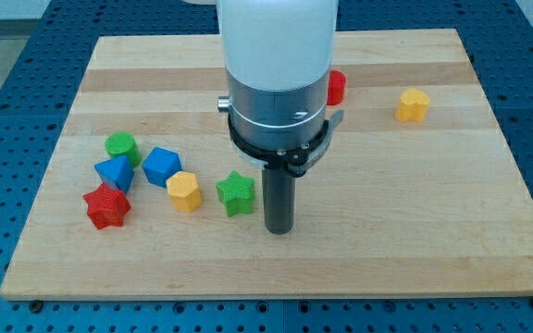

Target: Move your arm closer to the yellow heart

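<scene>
Resting on a wooden board (489,185), my tip (278,229) stands near the front centre, just right of a green star (236,193) and apart from it; no jaws exist on this arm, only the straight dark rod, so nothing is pinched or held; the yellow heart (413,104) lies well apart from my tip, toward the far right of the board, alone; a yellow hexagonal block (183,191) sits just left of the green star; a blue block (161,166) is beside it, farther left and back; a blue triangular block (115,172), a green cylinder (121,146) and a red star (106,206) cluster at the left; a red block (336,87), shape unclear, shows partly behind the arm's body (278,83)
</scene>
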